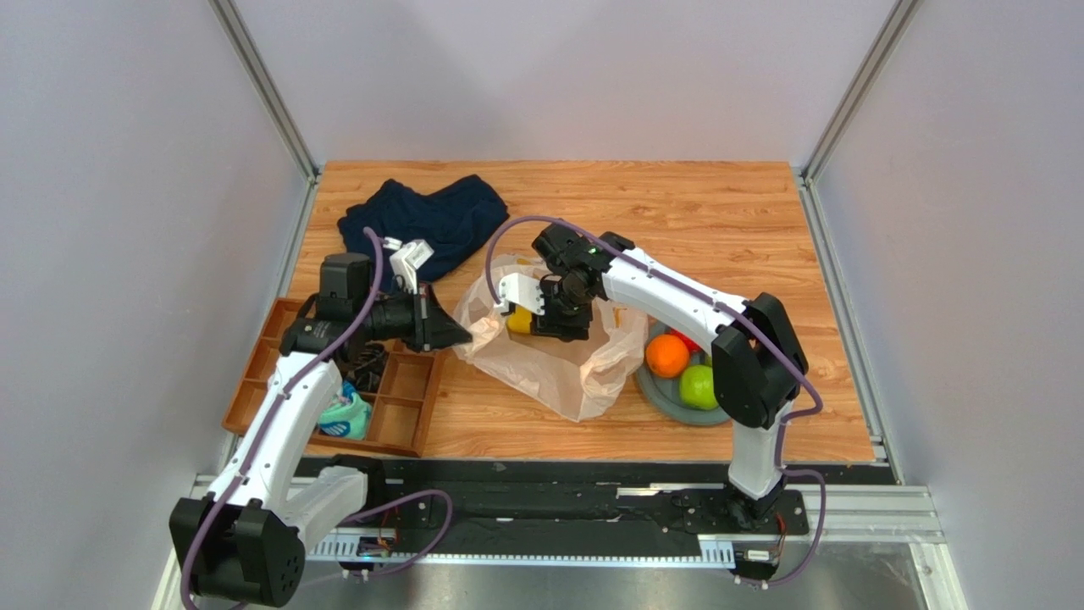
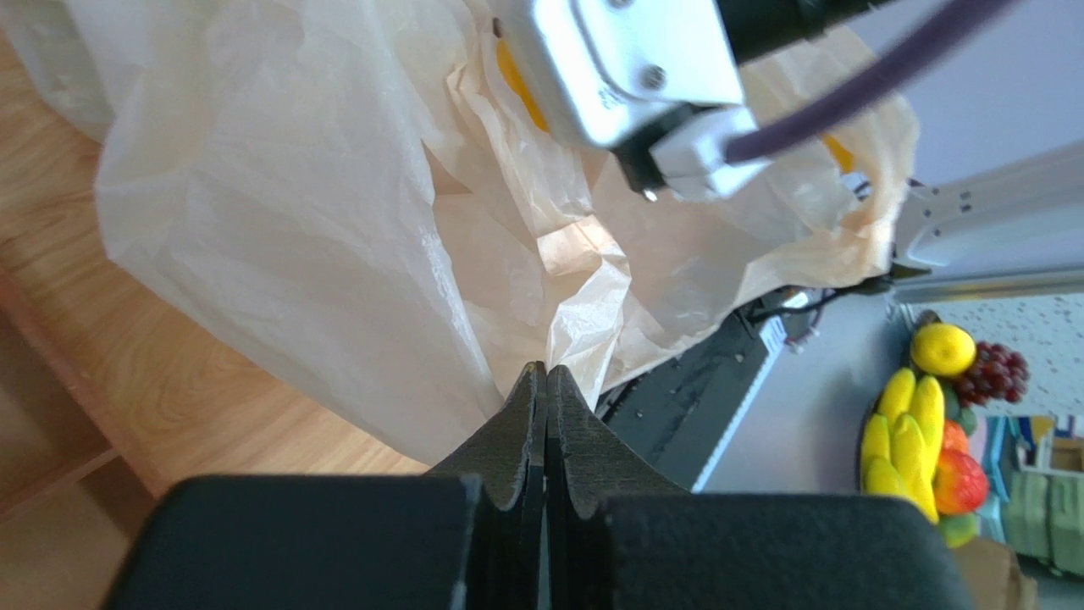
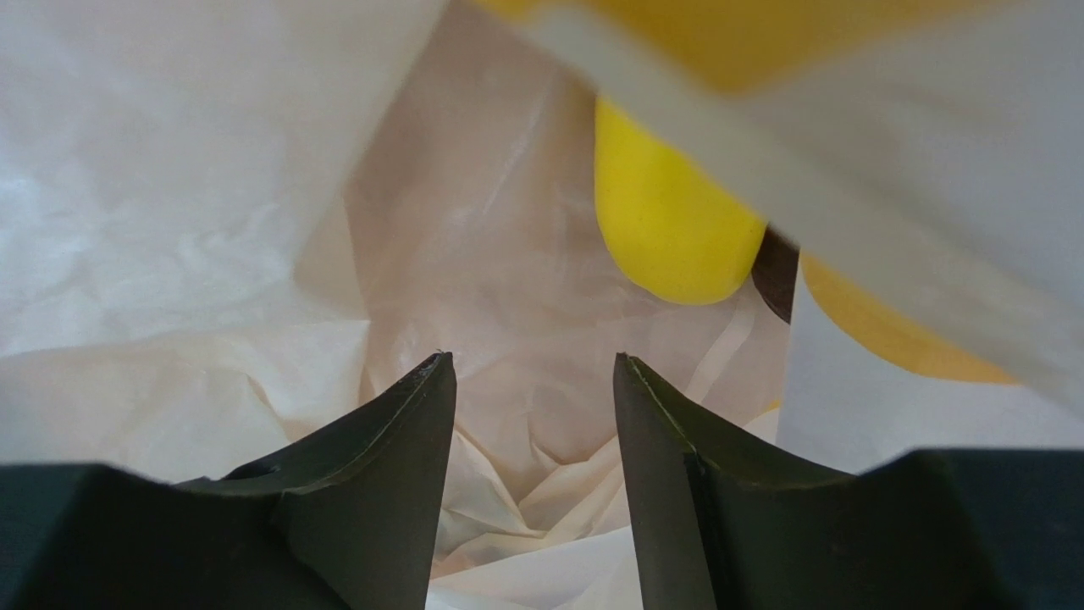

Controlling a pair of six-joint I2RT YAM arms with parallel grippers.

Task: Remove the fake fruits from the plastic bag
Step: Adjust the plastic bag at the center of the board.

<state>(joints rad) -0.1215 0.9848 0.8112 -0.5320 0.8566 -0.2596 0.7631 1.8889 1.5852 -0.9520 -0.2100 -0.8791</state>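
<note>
Cream crinkly film: from above, the plastic bag [image 1: 560, 362] lies in the middle of the table [image 1: 764, 229]. Left wrist: your left gripper [image 2: 547, 381] is pinched together on the bag's slippery edge. Right wrist: your right gripper [image 3: 532, 369] stands apart and empty inside the bag; the yellow fruit is just ahead and looks light, stiff and glossy, so grip across its middle.

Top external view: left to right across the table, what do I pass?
Brown divided tray → left gripper → plastic bag with the right gripper in its mouth → orange → green apple.
</note>
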